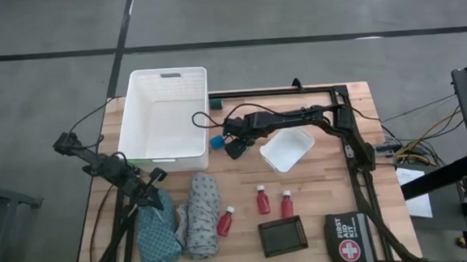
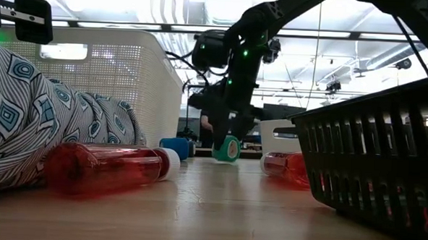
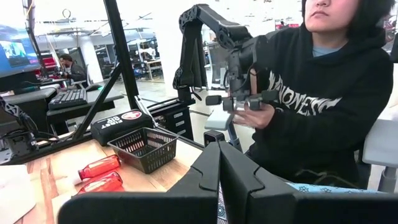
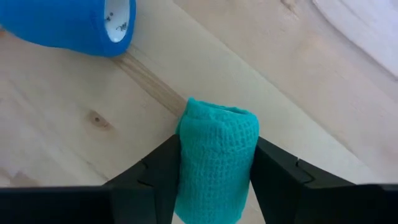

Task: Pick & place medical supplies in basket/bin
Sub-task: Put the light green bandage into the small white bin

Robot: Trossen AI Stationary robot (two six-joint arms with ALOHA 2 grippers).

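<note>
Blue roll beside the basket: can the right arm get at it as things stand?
Probably not right away. The right gripper is closed on the green gauze roll, so its jaws are occupied. The blue roll lies close by on bare table with nothing over it; after dropping the green one, likely yes.

Bare wood is left open in the middle of the table [image 1: 318, 187]. The way to the basket [image 1: 168, 155] is narrowed by the blue roll [image 1: 217, 140] just beside its wall. Passage on the other side is blocked by the small white tray [image 1: 287, 150]. The near edge is crowded by the red bottles [image 1: 263, 201] and the black mesh basket [image 1: 282, 235].
</note>
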